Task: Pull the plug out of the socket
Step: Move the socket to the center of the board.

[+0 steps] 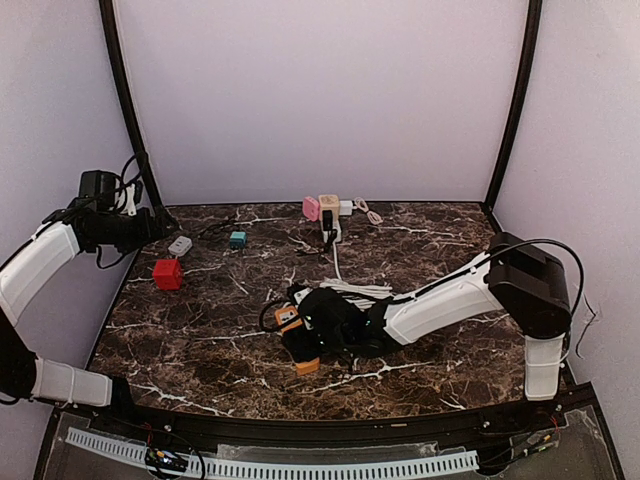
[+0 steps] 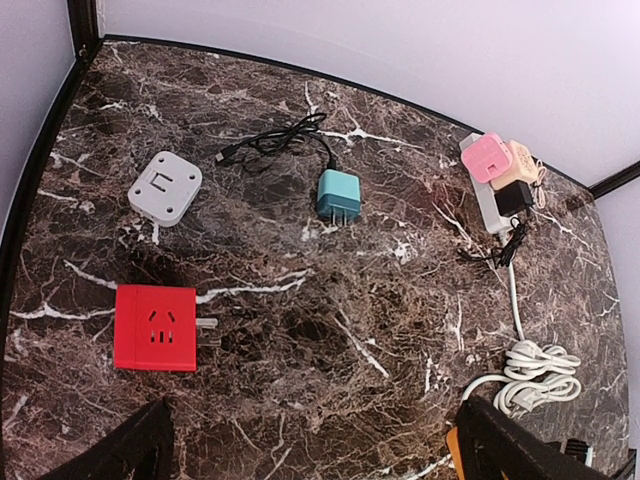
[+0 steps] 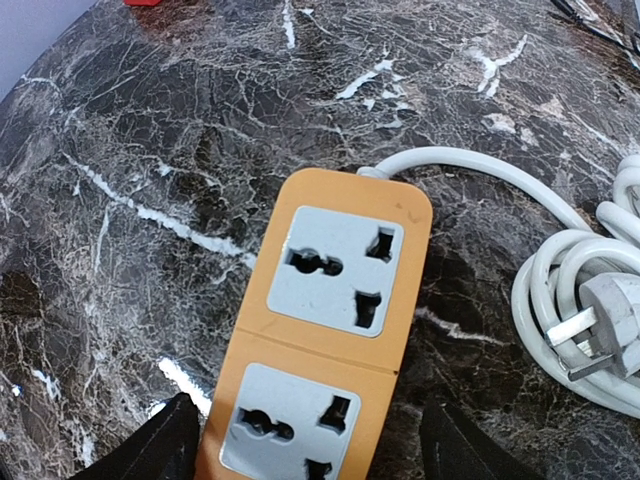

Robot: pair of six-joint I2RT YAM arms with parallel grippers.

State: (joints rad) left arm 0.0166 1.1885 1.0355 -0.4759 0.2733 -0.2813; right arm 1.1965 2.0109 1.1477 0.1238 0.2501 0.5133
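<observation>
**Right pincer straddling the orange strip, plug sitting at the far wall**

We are seeing the right gripper (image 3: pixel 305 445) standing apart, one finger on each side of the orange power strip (image 3: pixel 330 300). We are finding a gap at its right finger, and at the left one we cannot tell touch from near-touch. The left gripper (image 2: pixel 315 440) is hanging wide apart and holding nothing, raised over the table's left edge.

Only the right wrist view is showing us the strip's two vacant sockets and its own white plug (image 3: pixel 610 320) lying loose on the coiled cable. Only the left wrist view is showing us the black plug (image 2: pixel 515 197) clearly, seated in the white power strip (image 2: pixel 487 205) beside a pink adapter (image 2: pixel 487 157), close to the back wall. A white cable is lying between that strip and the right arm.
</observation>
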